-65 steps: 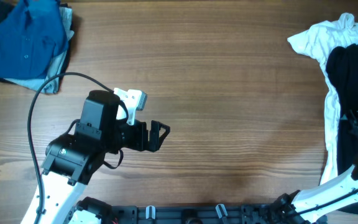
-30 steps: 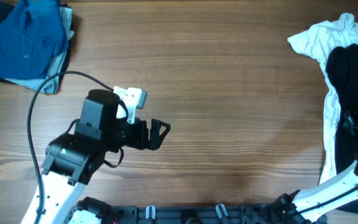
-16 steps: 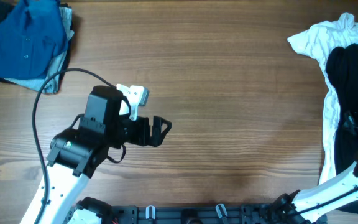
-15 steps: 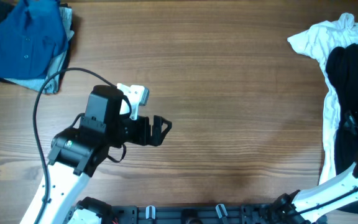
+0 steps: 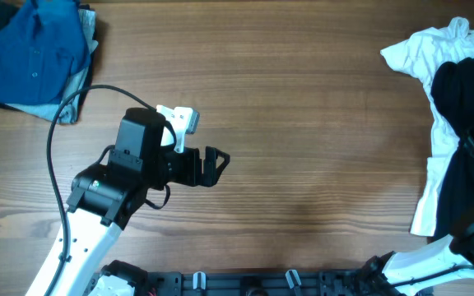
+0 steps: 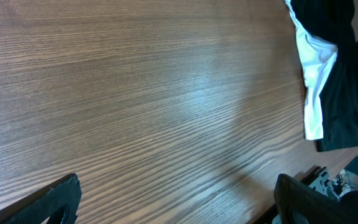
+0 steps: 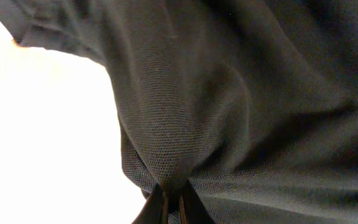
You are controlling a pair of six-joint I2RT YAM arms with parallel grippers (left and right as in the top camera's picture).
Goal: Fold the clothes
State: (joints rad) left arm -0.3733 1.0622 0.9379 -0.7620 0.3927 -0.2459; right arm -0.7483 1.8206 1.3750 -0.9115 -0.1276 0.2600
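A black garment (image 5: 466, 99) lies heaped on a white garment (image 5: 422, 48) at the table's right edge. In the right wrist view my right gripper (image 7: 173, 210) is shut on a pinched fold of the black garment (image 7: 229, 93), with the white garment (image 7: 42, 130) beside it. From overhead that gripper is mostly lost in the dark cloth. My left gripper (image 5: 214, 164) hangs open over bare wood at the left-centre, holding nothing. The left wrist view shows its fingers (image 6: 55, 200) wide apart, and the black garment (image 6: 344, 93) and white garment (image 6: 316, 68) far off.
A pile of blue clothes (image 5: 31, 48) sits in the far left corner. A black cable (image 5: 56, 131) loops from the left arm near that pile. The table's front rail (image 5: 245, 284) runs along the near edge. Bare wooden table (image 5: 319, 123) lies between the arms.
The black garment and the lower strip of the white one have shifted slightly left with the right gripper's pull. The left arm has crept slightly up and right.
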